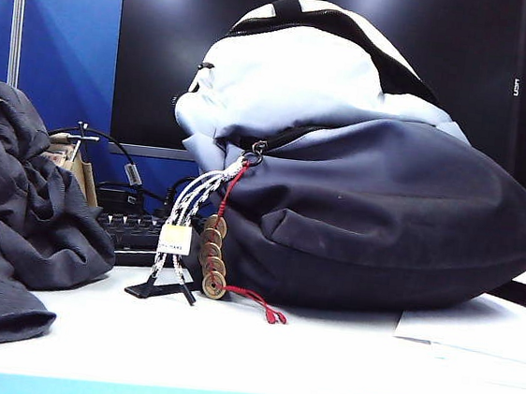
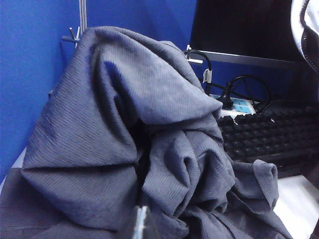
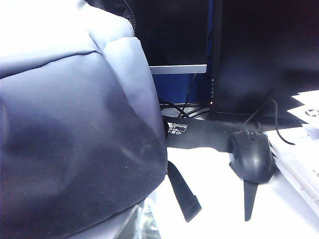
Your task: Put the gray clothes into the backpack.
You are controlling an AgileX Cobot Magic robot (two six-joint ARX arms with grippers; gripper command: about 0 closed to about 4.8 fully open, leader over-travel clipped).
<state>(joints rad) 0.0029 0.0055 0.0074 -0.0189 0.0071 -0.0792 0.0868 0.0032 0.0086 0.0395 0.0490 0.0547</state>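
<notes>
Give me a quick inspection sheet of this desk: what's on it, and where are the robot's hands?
Surface: white table, bare in front.
Job's things: gray clothes heaped at the left; backpack bulging at the right, clothes not in it.
Clutter: keyboard, mouse, papers, coins on the backpack's red string.
Grippers: left gripper shut, close to the clothes; right gripper shut, beside the backpack.
Cables: black leads behind the keyboard; mouse cord.
Surroundings: dark monitor, blue partition.
</notes>
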